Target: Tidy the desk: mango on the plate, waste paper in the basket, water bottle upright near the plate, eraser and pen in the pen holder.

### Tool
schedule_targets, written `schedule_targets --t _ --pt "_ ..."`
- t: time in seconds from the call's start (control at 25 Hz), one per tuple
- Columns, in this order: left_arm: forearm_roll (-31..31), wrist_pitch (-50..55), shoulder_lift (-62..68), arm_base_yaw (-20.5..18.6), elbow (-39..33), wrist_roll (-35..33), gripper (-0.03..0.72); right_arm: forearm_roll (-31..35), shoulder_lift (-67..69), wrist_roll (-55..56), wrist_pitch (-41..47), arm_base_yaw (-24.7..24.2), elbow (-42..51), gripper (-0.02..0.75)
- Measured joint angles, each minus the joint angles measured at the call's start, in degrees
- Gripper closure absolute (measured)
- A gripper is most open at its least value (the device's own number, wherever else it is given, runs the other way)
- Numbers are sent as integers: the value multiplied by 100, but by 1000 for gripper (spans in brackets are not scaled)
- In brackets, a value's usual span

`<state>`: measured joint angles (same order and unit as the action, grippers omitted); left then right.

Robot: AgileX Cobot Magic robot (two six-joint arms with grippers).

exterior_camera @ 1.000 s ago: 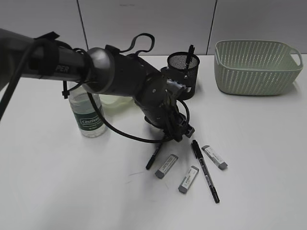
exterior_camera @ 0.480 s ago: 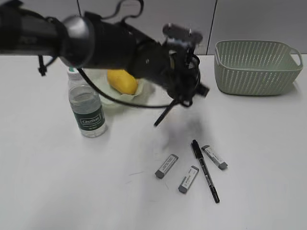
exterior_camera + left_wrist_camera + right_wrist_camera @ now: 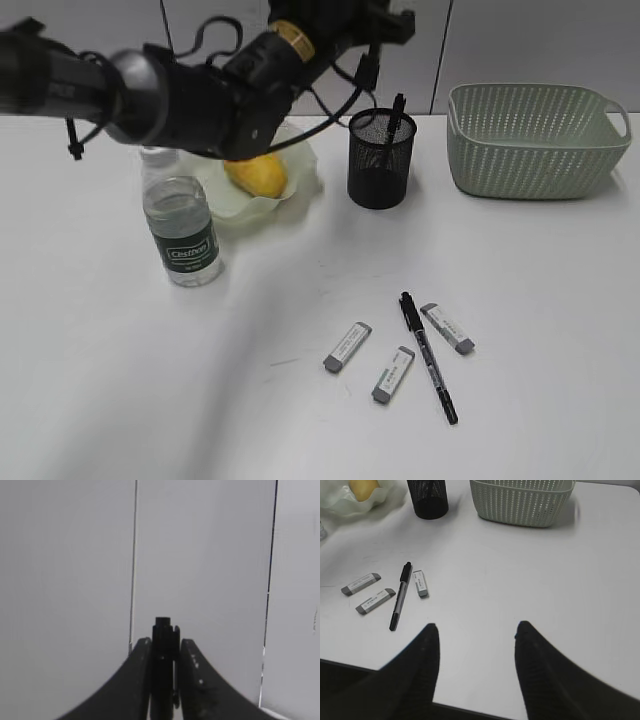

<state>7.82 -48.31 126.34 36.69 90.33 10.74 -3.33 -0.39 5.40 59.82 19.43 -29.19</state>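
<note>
3 grey erasers + 1 black pen lie on the desk, front of centre. 1 pen stands in the black mesh pen holder. Left gripper pinches another black pen, held high. Right gripper spread, holding nothing. Yellow mango on plate; bottle upright beside it.

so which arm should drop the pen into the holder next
Probably the left. Its hand, raised just above the pen holder, is already shut on a pen. The right hand is open, holds nothing, and hangs over bare desk.
</note>
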Motion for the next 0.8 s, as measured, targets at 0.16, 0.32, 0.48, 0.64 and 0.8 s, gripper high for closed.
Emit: schedule_targets --t 0.16,0.32,0.48,0.64,0.8 --pt "-10 -451 570 -102 -10 0 569 0 0 0 0 0 0 345" --pt "5 -534 877 -107 -10 0 569 -4 0 0 0 0 0 345" --pt "10 -549 1019 -107 -10 0 507 -4 0 0 0 0 0 345" --pt "10 -554 1030 -107 -10 0 332 -4 0 0 0 0 0 345" --pt "100 -463 912 -107 -13 121 254 -6 0 0 0 0 0 345"
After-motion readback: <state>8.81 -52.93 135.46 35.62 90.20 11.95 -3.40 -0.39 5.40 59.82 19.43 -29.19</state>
